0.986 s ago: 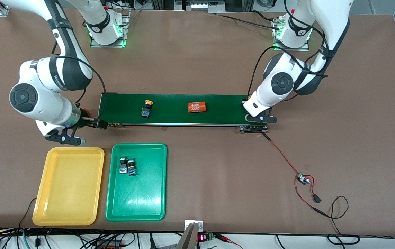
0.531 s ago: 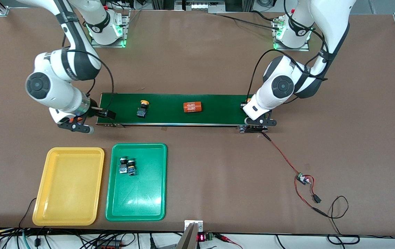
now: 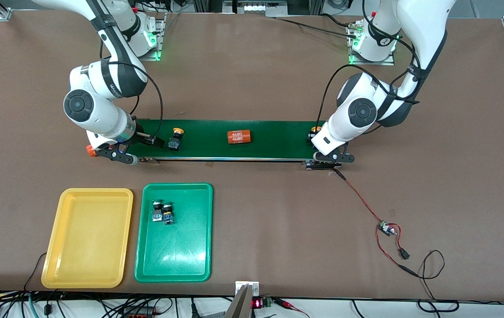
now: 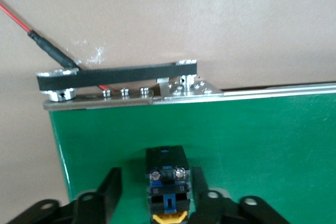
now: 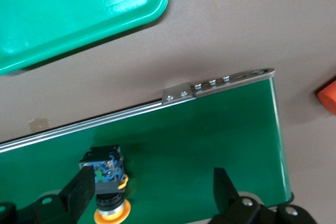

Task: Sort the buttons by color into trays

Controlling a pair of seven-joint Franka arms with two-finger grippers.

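Dark green conveyor belt (image 3: 234, 140) runs across mid-table, between the two arms' ends.

Right gripper (image 5: 152, 195) low over the belt's end toward the right arm, fingers spread wide. A yellow-capped button (image 3: 176, 139) lies on its side on the belt, just inside one finger (image 5: 84, 190); the other finger stands well clear of it. No grip on it. The right wrist view shows the same button (image 5: 107, 182), cap pointing toward the wrist.

Left gripper (image 4: 155, 192) low over the belt's end toward the left arm. Fingers parted, one on each side of a second yellow-capped button (image 4: 167, 182) that rests on the belt with gaps showing on both sides. In the front view this button (image 3: 314, 131) is mostly hidden under the left arm's wrist.

An orange cylinder with white print (image 3: 239, 136) lies on the belt between the two buttons, apart from both.

Nearer the front camera than the belt, toward the right arm's end: yellow tray (image 3: 87, 274) and green tray (image 3: 176, 265) side by side, the green one closer to the table's middle. Two buttons (image 3: 163, 213) lie touching each other in the green tray, in its half closer to the belt. Cap colour hard to tell from here.

A small circuit board with red and black wires (image 3: 386, 228) lies toward the left arm's end.
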